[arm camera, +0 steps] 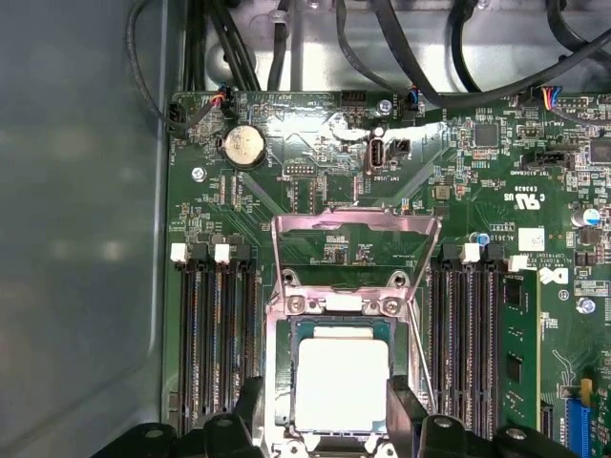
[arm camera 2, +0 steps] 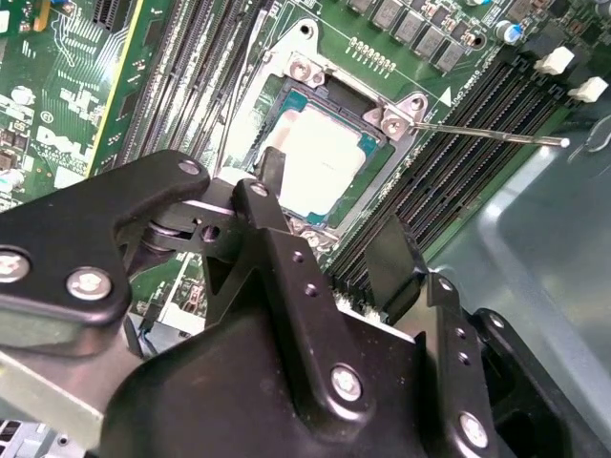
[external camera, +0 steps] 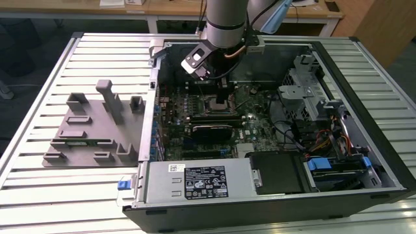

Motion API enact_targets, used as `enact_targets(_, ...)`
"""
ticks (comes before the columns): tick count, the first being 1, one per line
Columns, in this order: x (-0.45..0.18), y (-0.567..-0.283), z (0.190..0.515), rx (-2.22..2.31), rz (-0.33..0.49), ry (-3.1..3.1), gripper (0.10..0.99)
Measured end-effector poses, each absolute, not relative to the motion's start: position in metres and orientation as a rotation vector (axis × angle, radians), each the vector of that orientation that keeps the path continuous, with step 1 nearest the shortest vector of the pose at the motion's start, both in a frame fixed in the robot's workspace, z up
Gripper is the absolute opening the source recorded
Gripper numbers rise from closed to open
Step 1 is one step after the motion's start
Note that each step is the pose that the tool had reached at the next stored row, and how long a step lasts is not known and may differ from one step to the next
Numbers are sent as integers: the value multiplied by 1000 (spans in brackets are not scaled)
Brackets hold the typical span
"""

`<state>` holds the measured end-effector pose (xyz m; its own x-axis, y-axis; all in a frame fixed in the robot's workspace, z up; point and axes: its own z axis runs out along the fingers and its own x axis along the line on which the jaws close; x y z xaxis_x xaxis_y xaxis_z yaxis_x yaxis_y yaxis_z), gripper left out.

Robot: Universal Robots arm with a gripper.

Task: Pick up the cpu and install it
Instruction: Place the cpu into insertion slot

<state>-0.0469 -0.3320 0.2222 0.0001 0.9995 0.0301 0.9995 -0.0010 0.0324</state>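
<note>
in the first wrist view the small flat square cpu with its shiny silver-grey metal top (arm camera: 342,386) lies inside the socket on the green motherboard (arm camera: 286,172), flanked by rows of black memory slots (arm camera: 215,334). the black two-fingered gripper (arm camera: 326,393) straddles it with its fingers spread wider than the chip, one at each of two opposite edges. a sliver of gap shows on one side. on the other i cannot quite tell whether the pad touches.

i judge this to be the tail of the placing step. the chip looks set down and the grip is slack, but the install is not complete. the hinged silver metal load plate (arm camera: 353,229) stands raised, and in the second wrist view the thin metal lever (arm camera 2: 496,135) lies unlatched beside the socket.

any move from here calls for a straight, clean path that neither drags the chip sideways nor snags the plate or lever.

in both wrist views the chip sits square to the frame and seemingly level. its top is unmarked and washed bright by glare, with a thin darker rim around it.
</note>
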Motion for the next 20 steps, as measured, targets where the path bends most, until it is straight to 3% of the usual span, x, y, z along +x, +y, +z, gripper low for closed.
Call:
enact_targets(4, -47, -332, 222, 2220, 69, 2219, 541)
enact_targets(6, -47, -332, 222, 2220, 69, 2219, 416)
enact_targets(7, -47, -332, 222, 2220, 69, 2219, 416)
enact_targets(9, -47, -332, 222, 2220, 69, 2219, 298)
enact_targets(10, -47, -332, 222, 2220, 69, 2219, 298)
enact_targets(13, -47, -332, 222, 2220, 70, 2219, 122)
enact_targets(20, -47, -332, 222, 2220, 69, 2219, 106)
